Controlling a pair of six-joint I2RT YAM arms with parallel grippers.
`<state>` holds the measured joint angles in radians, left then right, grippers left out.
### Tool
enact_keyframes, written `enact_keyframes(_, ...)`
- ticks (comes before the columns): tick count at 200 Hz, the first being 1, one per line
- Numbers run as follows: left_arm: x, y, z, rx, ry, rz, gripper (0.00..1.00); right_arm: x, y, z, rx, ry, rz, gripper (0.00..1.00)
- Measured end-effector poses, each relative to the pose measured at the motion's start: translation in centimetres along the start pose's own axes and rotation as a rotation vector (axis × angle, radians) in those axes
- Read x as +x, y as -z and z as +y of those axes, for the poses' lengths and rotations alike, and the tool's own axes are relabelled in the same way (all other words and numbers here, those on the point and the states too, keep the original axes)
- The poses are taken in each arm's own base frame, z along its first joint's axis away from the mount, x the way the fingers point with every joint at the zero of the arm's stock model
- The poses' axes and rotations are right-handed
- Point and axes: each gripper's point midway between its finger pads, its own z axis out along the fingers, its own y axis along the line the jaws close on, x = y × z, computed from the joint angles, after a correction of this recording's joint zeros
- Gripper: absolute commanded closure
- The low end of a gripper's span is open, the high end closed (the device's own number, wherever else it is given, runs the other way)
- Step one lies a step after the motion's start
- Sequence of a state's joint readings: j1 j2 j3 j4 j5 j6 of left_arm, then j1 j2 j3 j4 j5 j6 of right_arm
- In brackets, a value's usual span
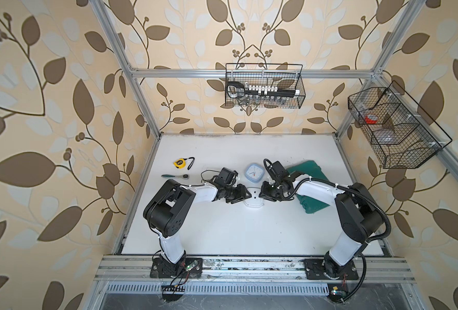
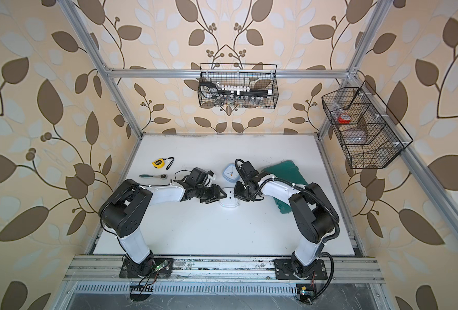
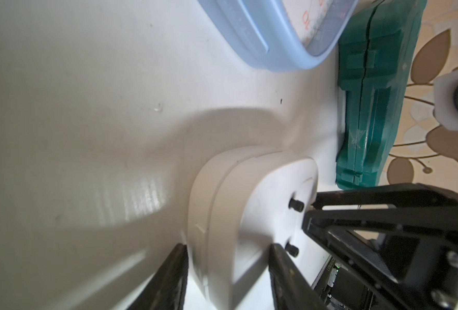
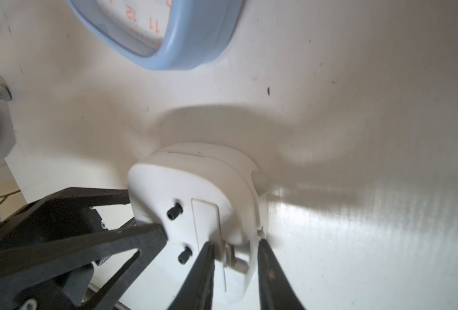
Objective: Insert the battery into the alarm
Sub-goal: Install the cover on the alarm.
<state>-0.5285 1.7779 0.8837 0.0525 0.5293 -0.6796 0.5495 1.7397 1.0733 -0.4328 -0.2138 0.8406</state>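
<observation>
L hand (image 3: 227,245) clamps white alarm (image 1: 254,198) by rim, steadying it back-up on surface (image 1: 235,228).
R hand (image 4: 235,243) straddles batt. cover (image 4: 206,222) edge to work it; grasping or not, can't tell.

White rounded alarm (image 1: 254,200) lies face-down mid-table, two black knobs on its back pointing up, at 6 o'clock from the blue clock (image 1: 253,171).
</observation>
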Motion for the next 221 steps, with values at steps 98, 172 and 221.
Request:
enact_keyframes(98,0.0,0.0,0.0,0.000,0.000,0.000,0.50,-0.1,-0.1,0.0,-0.004,0.002,-0.003,0.65)
enact_keyframes(172,0.1,0.4,0.2,-0.004,-0.012,-0.021,0.35,-1.1,2.7,-0.6,0.012,0.091,-0.129,0.23)
enact_keyframes(221,-0.1,2.7,1.2,-0.023,-0.014,-0.105,0.07,-1.7,4.0,-0.7,0.030,0.212,-0.213,0.00)
